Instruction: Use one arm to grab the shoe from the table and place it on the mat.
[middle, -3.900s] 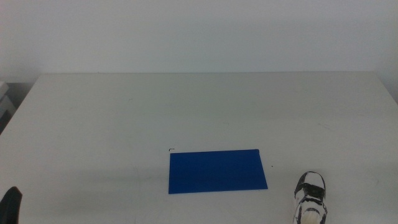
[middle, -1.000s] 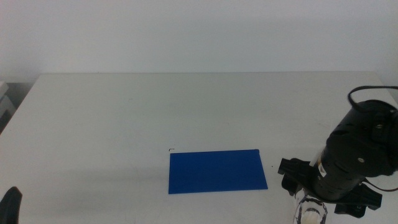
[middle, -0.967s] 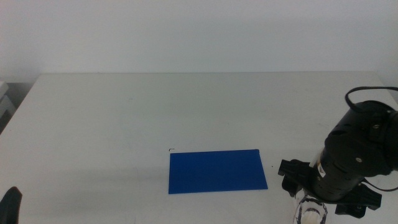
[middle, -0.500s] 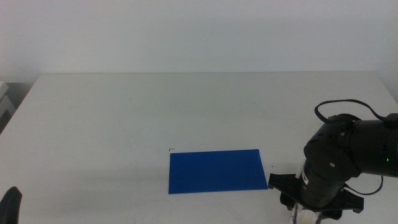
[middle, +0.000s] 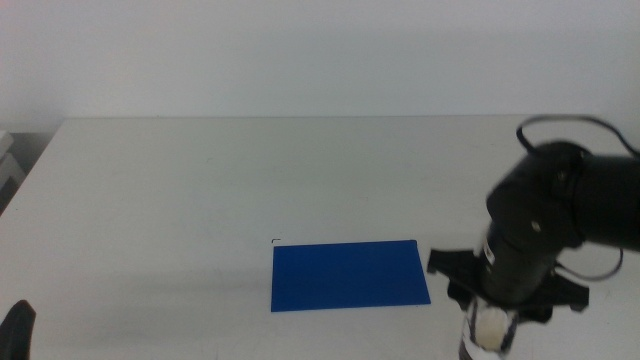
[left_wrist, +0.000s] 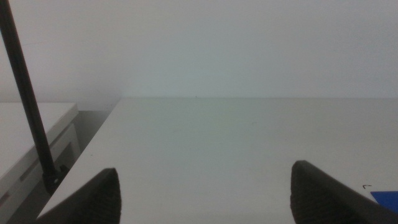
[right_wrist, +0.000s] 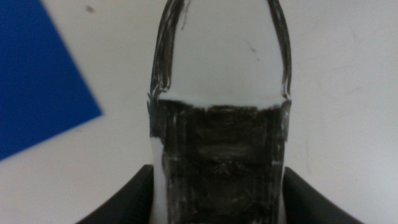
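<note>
The table (middle: 200, 190) is seen as a wide, plain white surface with a straight far edge against a pale wall, and broad bare room is left across its far and left parts. The arm (middle: 545, 225), bulky and black with a looping cable, is brought in from the right and is bent down over the near right corner. The mat (middle: 348, 274), a flat royal-blue rectangle, is laid near the middle of the near side, just left of the arm. The shoe (right_wrist: 221, 149) is shown as a small white sneaker with a black laced patch and dark-edged toe; it is found right of the mat, at the near edge of the middle view. It is pinched between the two jaws of the right gripper (right_wrist: 217, 199), pressed against its sides. The left gripper (left_wrist: 205, 193) is held at the near left, its jaws spread apart.
</note>
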